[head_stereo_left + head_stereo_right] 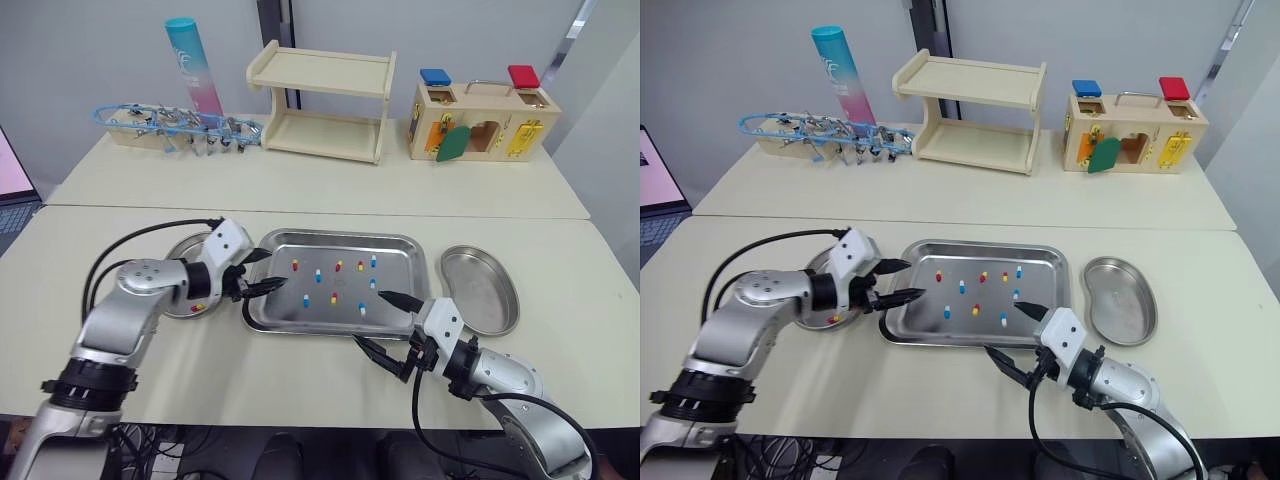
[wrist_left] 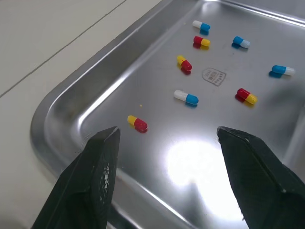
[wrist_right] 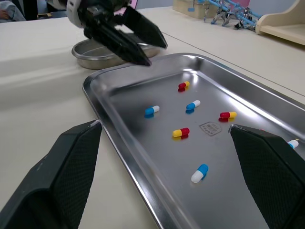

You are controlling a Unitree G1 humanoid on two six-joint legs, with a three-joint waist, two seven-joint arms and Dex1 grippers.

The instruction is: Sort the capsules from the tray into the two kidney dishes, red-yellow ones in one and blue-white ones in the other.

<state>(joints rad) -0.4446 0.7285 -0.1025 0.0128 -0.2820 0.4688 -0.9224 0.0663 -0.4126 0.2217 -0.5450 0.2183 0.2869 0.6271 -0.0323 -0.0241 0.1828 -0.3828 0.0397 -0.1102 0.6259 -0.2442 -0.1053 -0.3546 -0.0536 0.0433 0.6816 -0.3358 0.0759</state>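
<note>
**Several capsules left to sort from the rectangular steel tray (image 1: 340, 236)**

The picking step is in hand. The left gripper (image 1: 272, 270), fingers apart, hovers near a red-yellow capsule (image 2: 137, 123). It should next lower, pinch, and carry the capsule to the left steel kidney dish (image 1: 185, 243). The right gripper (image 1: 369, 318), also spread, sits at the tray's near rim.

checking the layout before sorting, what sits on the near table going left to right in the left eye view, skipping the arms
left kidney dish → tray → right kidney dish

Loose capsules (image 3: 181, 132) across the tray (image 3: 157, 162), left pincer (image 3: 156, 53) above its corner beside a kidney dish (image 3: 95, 55).
</note>
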